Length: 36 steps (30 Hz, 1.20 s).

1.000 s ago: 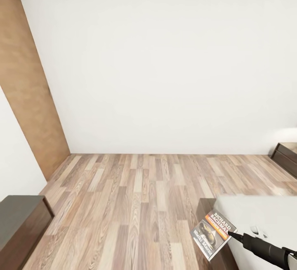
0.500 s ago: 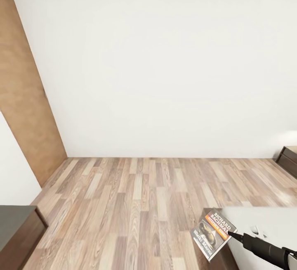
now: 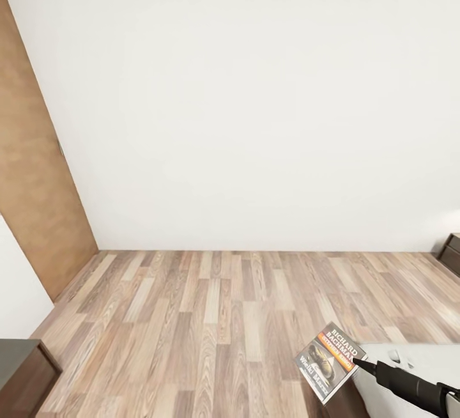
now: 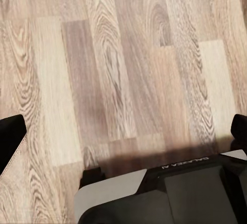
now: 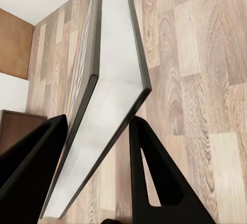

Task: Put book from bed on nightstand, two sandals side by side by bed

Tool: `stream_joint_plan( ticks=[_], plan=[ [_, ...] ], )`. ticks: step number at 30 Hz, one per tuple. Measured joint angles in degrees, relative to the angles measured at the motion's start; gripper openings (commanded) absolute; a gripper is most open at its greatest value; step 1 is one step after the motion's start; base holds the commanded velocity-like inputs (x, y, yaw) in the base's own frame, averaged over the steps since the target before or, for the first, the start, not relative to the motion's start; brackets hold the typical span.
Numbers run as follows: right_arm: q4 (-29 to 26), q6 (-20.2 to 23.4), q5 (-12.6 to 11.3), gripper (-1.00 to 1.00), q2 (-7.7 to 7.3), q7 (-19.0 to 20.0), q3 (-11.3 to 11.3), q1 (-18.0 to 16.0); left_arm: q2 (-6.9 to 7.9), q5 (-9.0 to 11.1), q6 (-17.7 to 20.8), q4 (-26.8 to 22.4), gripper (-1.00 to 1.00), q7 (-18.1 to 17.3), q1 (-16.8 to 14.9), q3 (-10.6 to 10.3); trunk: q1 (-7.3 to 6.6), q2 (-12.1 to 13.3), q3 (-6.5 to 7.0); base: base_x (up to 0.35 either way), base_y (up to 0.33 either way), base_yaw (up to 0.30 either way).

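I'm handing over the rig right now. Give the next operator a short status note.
Right claw: shut on the book, held up off the bed.
Left claw: open, nothing in it, over the wood floor.
Done: book lifted.
Left: set the book on a nightstand; a dark cabinet at the far right wall may be one. Then pair the sandals beside the bed.

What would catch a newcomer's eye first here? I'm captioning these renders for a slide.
The book, its cover lettered in white with an orange band, stands out at the head view's lower right, pinched in the right claw above the wood-plank floor. Next comes the blank white wall, with the brown door along its left. A corner of the bed shows beside the book.
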Motion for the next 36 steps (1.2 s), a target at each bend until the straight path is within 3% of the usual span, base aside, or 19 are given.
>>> stream_joint_plan(
  ticks=[36],
  plan=[
    [0.0,0.0,0.0,-1.0,0.0,0.01,0.0,-0.01,0.0,-0.08,0.0,0.0,1.0,0.0,0.0,0.0,0.0,0.0,0.0,0.32,0.049,0.0]
  ],
)
